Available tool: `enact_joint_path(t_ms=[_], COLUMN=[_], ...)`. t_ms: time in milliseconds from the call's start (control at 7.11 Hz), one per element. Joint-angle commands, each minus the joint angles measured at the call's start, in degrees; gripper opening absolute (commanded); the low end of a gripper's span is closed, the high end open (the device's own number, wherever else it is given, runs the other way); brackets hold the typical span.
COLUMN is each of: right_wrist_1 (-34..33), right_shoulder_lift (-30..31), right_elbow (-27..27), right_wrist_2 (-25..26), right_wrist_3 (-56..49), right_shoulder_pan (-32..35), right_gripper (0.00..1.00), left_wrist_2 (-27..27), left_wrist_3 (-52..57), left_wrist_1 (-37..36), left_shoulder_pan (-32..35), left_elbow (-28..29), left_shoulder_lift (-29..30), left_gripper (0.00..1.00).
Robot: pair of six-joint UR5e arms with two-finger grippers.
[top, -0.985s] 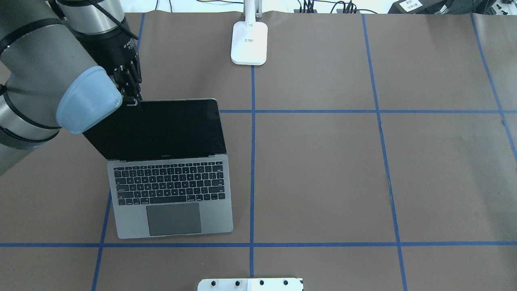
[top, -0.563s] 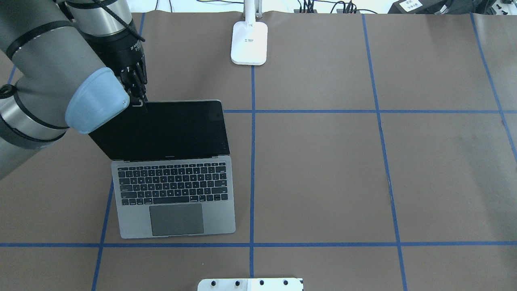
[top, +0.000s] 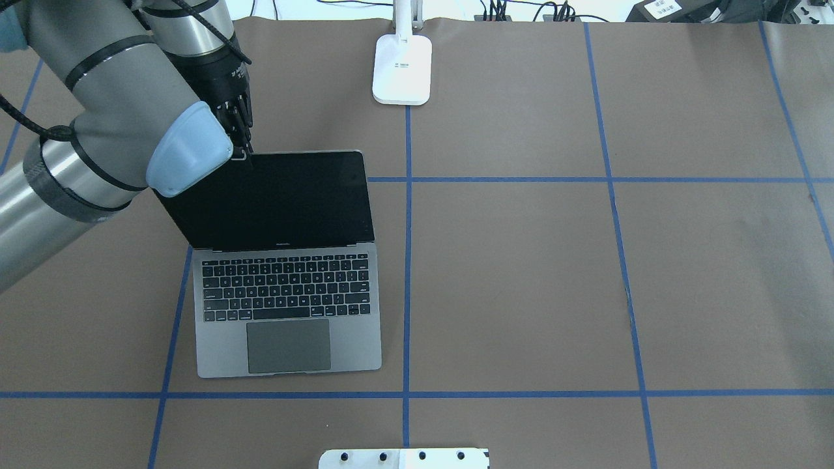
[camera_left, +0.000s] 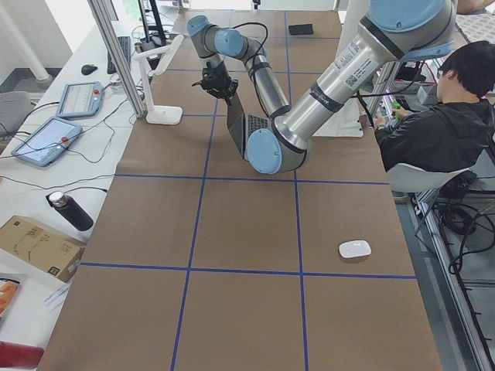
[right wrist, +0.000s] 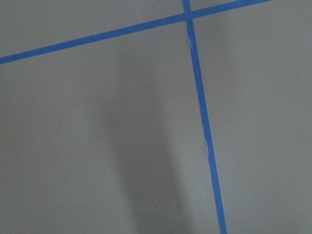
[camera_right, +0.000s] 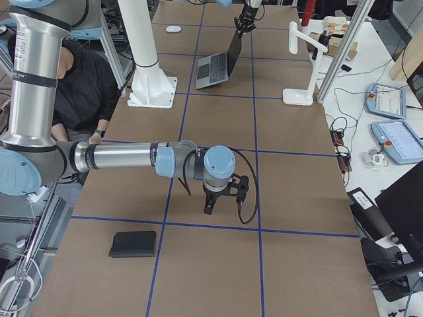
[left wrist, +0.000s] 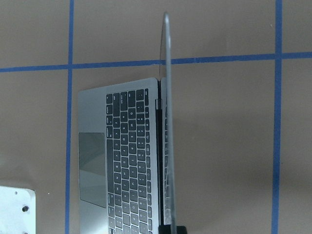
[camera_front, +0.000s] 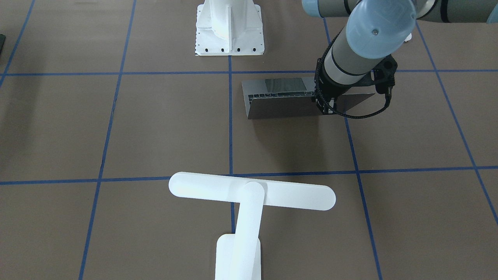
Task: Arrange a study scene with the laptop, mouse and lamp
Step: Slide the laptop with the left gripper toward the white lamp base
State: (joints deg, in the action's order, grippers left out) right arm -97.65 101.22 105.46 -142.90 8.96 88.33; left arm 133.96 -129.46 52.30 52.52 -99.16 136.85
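Note:
The open grey laptop stands left of the table's middle, its dark screen raised. My left gripper is shut on the middle of the screen's top edge; in the left wrist view the lid shows edge-on above the keyboard. The white lamp stands at the far middle edge, its base on the blue line. The white mouse lies at the table's left end, near the robot's side. My right gripper hovers over bare paper at the right end; it is wide open.
The white bolted pedestal stands at the robot's side of the table. A black mousepad lies near the right end. A seated person is beside the table. Tablets and cables lie beyond the far edge.
My left arm has moved to the right with the screen's top edge in its grip. The whole laptop has slid right and slightly away from the robot.

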Motion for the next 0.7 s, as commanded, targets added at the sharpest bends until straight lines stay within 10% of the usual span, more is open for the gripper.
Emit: enact_joint_path(t_ms=[0, 563], right_wrist_1=[0.00, 0.00], right_shoulder_lift=[0.03, -0.06], right_elbow=[-0.08, 0.01], right_wrist_2=[-0.01, 0.08], right_wrist_3=[0.00, 0.09], right_shoulder_pan=[-0.09, 0.00], right_gripper=[0.99, 0.99], left_wrist_2=[-0.18, -1.06], left_wrist_3=[0.00, 0.00], left_wrist_1=[4.72, 14.03], left_shoulder_pan=[0.13, 1.01], left_elbow=[3.78, 12.30], left_shoulder_lift=[0.08, 0.96], left_gripper=[0.00, 0.00])
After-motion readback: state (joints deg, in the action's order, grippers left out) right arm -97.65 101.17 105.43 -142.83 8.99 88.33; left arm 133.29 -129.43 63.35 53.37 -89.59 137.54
